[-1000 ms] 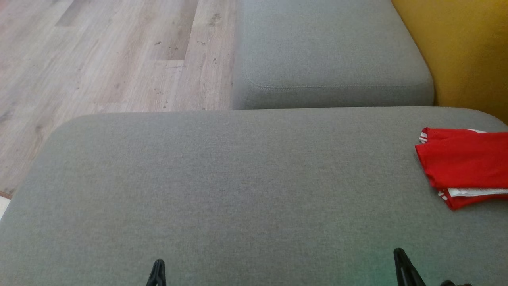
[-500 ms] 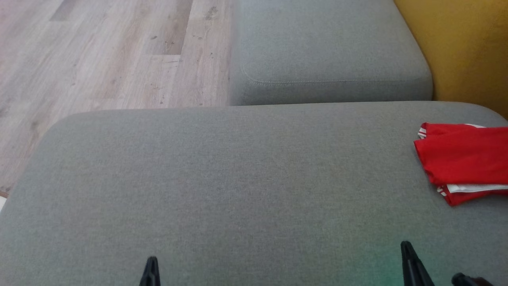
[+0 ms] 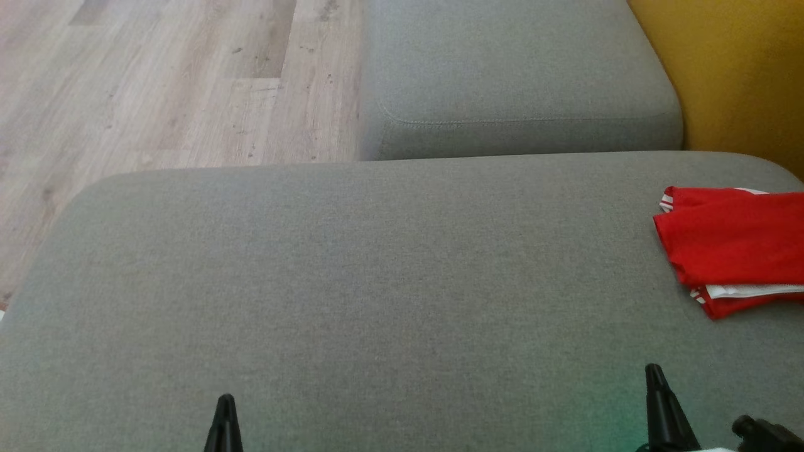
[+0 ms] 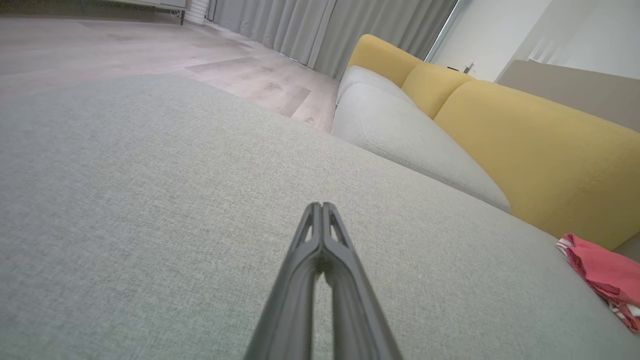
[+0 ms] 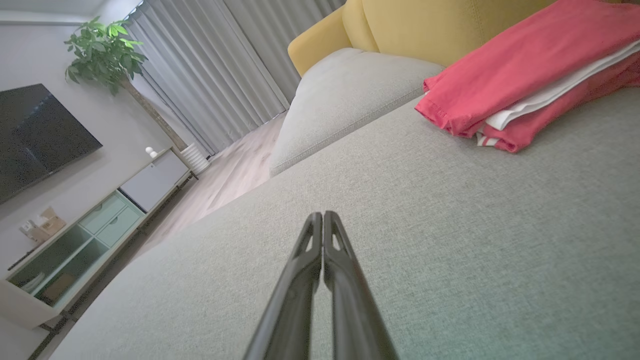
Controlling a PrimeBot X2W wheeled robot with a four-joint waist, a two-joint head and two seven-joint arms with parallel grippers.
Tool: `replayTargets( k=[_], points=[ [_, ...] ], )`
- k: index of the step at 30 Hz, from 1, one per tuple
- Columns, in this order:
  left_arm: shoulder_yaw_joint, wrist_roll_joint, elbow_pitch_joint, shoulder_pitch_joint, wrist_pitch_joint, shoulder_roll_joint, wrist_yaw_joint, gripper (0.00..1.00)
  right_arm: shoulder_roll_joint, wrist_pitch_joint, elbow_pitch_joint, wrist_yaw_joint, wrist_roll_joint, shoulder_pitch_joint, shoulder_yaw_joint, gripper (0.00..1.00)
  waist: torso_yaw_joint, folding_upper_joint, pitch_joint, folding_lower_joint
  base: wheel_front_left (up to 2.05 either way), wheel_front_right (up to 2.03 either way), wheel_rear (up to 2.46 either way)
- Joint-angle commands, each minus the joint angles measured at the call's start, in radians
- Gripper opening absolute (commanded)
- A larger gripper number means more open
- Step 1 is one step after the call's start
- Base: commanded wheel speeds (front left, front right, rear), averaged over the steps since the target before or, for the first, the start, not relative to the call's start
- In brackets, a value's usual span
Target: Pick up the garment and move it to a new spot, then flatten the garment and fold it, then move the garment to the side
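garment: red, folded, lying at the right edge of the sofa cushion
left gripper: clenched, empty
right gripper: clenched, empty, near the garment
step: probably finished; keep both arms clear of the folds

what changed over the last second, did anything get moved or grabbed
Nothing was grabbed or let go. The whole head view slid, so the camera moved, not the things. Against the grey cushion, the right gripper crept slightly forward and outward, and the left gripper drifted slightly outward. Both stayed shut and empty. The folded red garment kept its place at the cushion's right end.
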Motion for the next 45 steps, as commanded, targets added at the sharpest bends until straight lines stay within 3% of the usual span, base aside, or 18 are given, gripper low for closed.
replayTargets(
  k=[1, 45],
  points=[
    [0.024, -0.027, -0.026, -0.051, 0.003, 0.01, -0.006, 0.0, -0.017, 0.006, -0.027, 0.001, 0.029, -0.048, -0.003, 0.0, -0.001, 0.0, 0.001, 0.0, 0.0, 0.0, 0.0],
    [0.127, -0.552, 0.028, -0.198, 0.116, 0.018, -0.081, 0.0, -0.025, 0.123, 0.009, 0.002, 0.527, -0.196, -0.059, 0.0, -0.029, 0.0, 0.056, -0.0001, 0.0, 0.0, 0.0]
  ],
)
